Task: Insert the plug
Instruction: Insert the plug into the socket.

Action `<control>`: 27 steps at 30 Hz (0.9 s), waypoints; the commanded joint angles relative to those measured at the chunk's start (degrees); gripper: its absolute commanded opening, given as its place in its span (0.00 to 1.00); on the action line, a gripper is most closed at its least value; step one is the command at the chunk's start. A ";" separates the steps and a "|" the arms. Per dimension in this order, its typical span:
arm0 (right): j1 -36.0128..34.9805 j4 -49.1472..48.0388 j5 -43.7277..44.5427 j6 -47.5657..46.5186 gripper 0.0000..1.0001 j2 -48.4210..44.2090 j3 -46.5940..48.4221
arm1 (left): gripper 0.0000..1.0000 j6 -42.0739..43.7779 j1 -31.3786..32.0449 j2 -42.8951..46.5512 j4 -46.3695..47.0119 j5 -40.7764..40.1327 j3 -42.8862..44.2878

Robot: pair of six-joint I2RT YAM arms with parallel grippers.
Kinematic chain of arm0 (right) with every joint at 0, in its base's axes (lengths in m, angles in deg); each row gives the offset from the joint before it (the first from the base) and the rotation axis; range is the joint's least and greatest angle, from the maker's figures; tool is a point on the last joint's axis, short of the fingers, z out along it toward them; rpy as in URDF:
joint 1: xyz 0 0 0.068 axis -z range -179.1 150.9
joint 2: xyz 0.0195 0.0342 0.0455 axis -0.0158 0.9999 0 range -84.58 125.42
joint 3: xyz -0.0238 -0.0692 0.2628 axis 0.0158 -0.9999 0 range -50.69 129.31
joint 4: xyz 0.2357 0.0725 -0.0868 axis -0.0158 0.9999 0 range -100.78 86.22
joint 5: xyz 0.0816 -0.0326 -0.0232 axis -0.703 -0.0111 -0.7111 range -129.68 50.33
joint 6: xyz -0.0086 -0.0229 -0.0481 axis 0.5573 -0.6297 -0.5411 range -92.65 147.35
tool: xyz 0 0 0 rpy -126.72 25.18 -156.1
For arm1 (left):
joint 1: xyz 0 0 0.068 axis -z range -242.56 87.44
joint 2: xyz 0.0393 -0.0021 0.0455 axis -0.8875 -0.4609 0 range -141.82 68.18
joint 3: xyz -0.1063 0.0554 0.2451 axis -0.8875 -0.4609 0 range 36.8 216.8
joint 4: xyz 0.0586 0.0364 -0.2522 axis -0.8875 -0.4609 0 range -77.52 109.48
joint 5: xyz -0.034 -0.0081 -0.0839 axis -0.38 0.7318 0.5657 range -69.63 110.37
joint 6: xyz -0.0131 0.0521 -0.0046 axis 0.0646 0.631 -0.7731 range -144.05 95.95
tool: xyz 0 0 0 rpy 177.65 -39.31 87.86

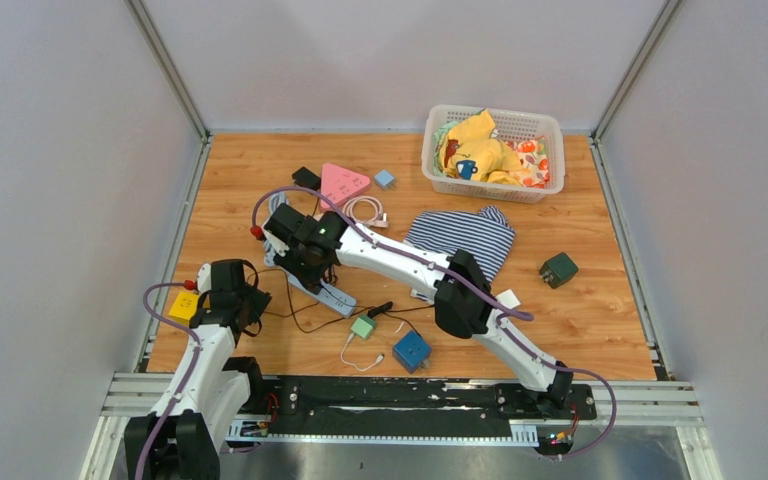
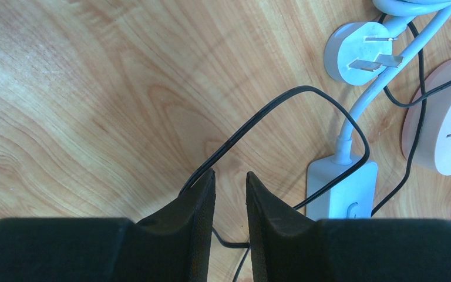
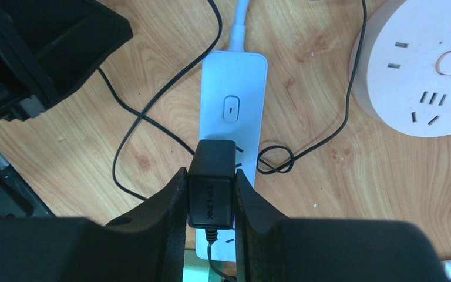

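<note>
Your right pincer (image 3: 210, 176) is clamping the black adapter plug (image 3: 211, 197) between its two fingers, gripping it by its sides. The plug is sitting directly over the white power strip (image 3: 234, 70), which is lying on the table (image 3: 340, 194) beneath the pincer and running away ahead of it. The strip's switch button is showing just ahead of the plug. The plug's body is hiding its prongs, so you cannot tell whether they are seated in the strip. A thin black cable (image 3: 152, 111) is looping over the wood on both sides of this pincer, and a triangular pink socket hub (image 3: 423, 70) is lying ahead and to its right. Your left pincer (image 2: 230, 176) is hanging over bare wood with its fingers only narrowly apart and gripping nothing you can make out. The black cable is arching ahead of it and passing under its fingers. The strip's end is lying just to its right, and a white wall plug (image 2: 355, 56) is resting farther ahead on that side, prongs up.
</note>
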 commanded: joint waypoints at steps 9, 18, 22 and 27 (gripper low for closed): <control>-0.50 -3.15 5.51 3.18 0.00 1.87 -19.10 | 0.29 -0.06 -0.48 0.24 -1.01 -0.43 -0.11; 1.60 -4.21 4.88 4.73 0.11 -3.16 -16.27 | 0.31 0.29 -0.48 0.14 -0.82 0.70 0.66; 4.48 -4.97 0.16 6.05 0.28 -7.03 -12.51 | 0.37 0.69 -0.48 -0.01 -0.92 2.16 1.44; 7.39 -7.53 -6.12 6.64 0.51 -11.42 -11.65 | 0.45 3.49 -0.48 -0.05 -2.19 4.08 4.23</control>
